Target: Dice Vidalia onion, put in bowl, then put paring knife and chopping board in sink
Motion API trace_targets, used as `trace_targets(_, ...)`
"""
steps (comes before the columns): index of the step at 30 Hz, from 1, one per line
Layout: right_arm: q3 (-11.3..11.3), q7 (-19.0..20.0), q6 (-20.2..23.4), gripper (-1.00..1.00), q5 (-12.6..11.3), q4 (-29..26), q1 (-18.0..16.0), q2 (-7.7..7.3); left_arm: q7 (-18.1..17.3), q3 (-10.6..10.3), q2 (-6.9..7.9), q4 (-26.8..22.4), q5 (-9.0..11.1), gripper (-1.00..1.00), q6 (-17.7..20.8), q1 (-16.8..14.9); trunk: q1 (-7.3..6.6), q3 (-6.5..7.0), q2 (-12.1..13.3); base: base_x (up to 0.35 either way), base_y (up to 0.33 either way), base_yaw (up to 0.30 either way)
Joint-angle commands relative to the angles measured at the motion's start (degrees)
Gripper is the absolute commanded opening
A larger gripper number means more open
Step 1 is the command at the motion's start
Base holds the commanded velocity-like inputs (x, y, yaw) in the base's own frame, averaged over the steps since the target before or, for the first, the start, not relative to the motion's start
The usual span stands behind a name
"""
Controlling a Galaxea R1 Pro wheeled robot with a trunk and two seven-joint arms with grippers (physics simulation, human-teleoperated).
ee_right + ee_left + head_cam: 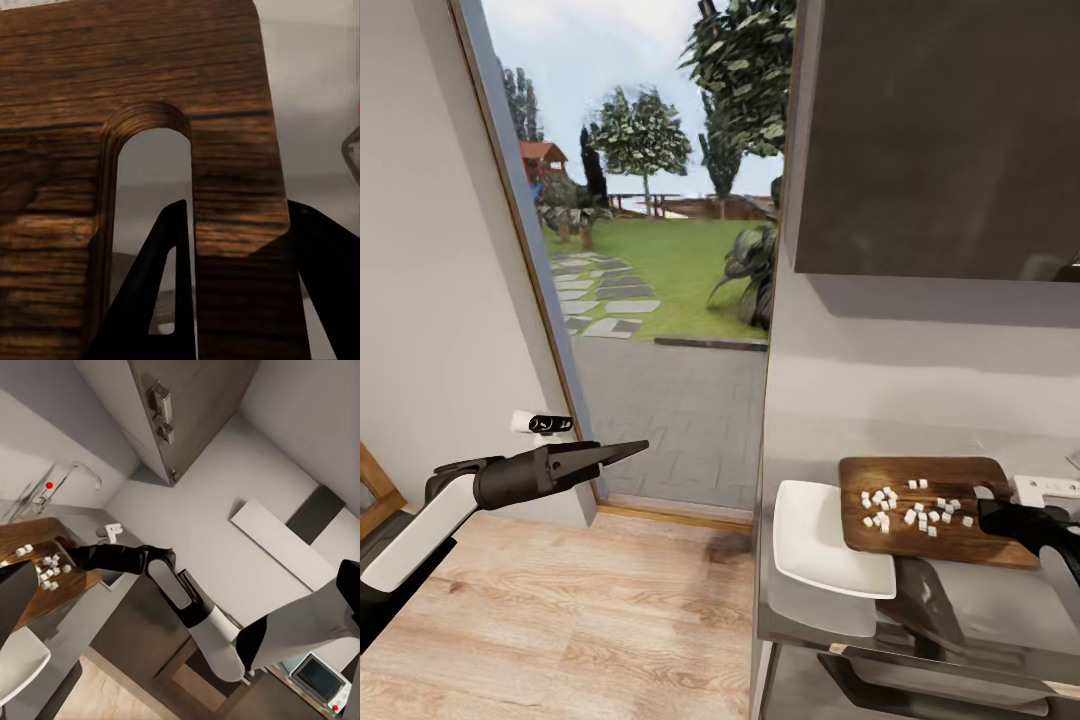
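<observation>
The brown chopping board (pixel 920 480) (pixel 37 534) lies over the grey countertop (pixel 980 600), and its near left corner overlaps the rim of the white bowl (pixel 825 545) (pixel 19 667). Pale diced onion bits (pixel 915 510) (pixel 49 570) are scattered on the board. At the board's handle end, my right gripper (pixel 1000 515) (pixel 236 217) is shut on the wooden strip beside the slot (pixel 154 195), with one finger through that slot. My left gripper (pixel 630 450) hangs open over the floor, well left of the counter. The sink's faucet (pixel 79 472) rises beyond the board. The paring knife is out of view.
An open doorway (pixel 660 300) onto a garden sits left of the counter's end, with wooden floor (pixel 610 600) before it. A dark wall cabinet (pixel 940 130) hangs above the counter. A small white fitting (pixel 1050 490) sits behind the board.
</observation>
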Motion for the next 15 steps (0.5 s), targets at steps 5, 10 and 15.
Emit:
trace_targets(5,1.6,-1.3,0.2,-1.0,0.2,-0.2,-0.1,0.56,0.0,-0.1,0.06,0.0,0.5,1.0,0.4,-0.1,0.04,-0.13,-0.1,0.0,0.0,0.0)
trace_targets(10,1.7,-2.0,0.2,-1.0,0.2,-0.2,-0.1,0.58,0.0,-0.1,0.06,0.0,0.5,1.0,0.4,-0.1,0.04,-0.13,-0.1,0.0,0.0,0.0)
trace_targets(15,1.8,-2.2,0.3,-1.0,0.2,-0.2,-0.1,0.59,0.1,-0.1,0.06,0.0,0.5,1.0,0.4,-0.1,0.04,-0.13,-0.1,0.0,0.0,0.0)
